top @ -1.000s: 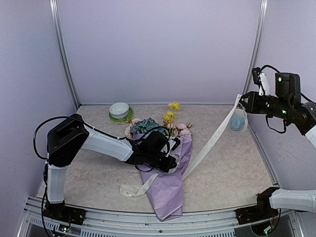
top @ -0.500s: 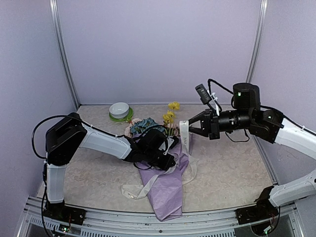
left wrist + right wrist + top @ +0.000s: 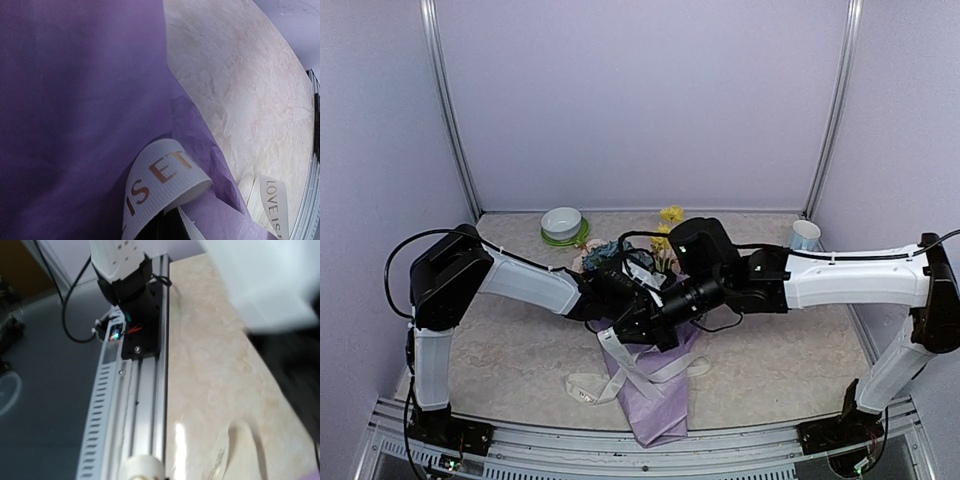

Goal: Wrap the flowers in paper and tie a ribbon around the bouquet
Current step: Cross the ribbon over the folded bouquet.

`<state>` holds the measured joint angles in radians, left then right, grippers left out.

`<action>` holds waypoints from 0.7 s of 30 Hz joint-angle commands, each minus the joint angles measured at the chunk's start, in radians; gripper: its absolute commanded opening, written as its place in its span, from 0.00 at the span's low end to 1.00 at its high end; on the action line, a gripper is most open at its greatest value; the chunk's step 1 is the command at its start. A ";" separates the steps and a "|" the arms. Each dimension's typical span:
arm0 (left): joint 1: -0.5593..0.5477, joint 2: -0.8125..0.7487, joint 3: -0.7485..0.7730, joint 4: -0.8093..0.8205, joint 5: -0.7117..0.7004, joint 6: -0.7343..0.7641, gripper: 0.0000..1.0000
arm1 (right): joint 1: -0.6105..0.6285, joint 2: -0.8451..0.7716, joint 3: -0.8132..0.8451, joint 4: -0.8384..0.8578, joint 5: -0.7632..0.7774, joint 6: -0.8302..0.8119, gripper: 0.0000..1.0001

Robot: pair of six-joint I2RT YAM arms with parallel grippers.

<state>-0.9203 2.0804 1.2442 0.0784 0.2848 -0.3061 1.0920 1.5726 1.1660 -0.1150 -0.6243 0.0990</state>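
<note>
Right tool (image 3: 668, 310), earlier far right, now over the bouquet (image 3: 660, 405), ribbon (image 3: 620, 375) slack.

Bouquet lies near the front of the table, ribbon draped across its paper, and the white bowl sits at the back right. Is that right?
Not quite. The top view shows the white bowl at the back left of the table, not the back right. The rest holds: the bouquet lies near the front, with the ribbon draped across its paper.
</note>
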 commanded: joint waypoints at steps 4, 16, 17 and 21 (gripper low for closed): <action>0.019 0.010 -0.016 0.020 0.041 0.047 0.00 | 0.022 0.148 0.263 -0.019 0.105 -0.220 0.00; 0.033 0.033 -0.009 0.026 0.069 0.083 0.00 | 0.023 0.178 0.184 0.102 0.120 -0.341 0.08; 0.035 0.034 -0.009 0.026 0.071 0.088 0.00 | 0.023 0.193 0.182 0.101 0.136 -0.347 0.09; 0.050 0.041 -0.009 0.030 0.079 0.105 0.00 | 0.023 0.257 0.208 0.076 0.211 -0.361 0.36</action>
<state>-0.8948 2.0914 1.2442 0.0940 0.3561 -0.2390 1.1107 1.7649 1.3682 -0.0216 -0.4934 -0.2256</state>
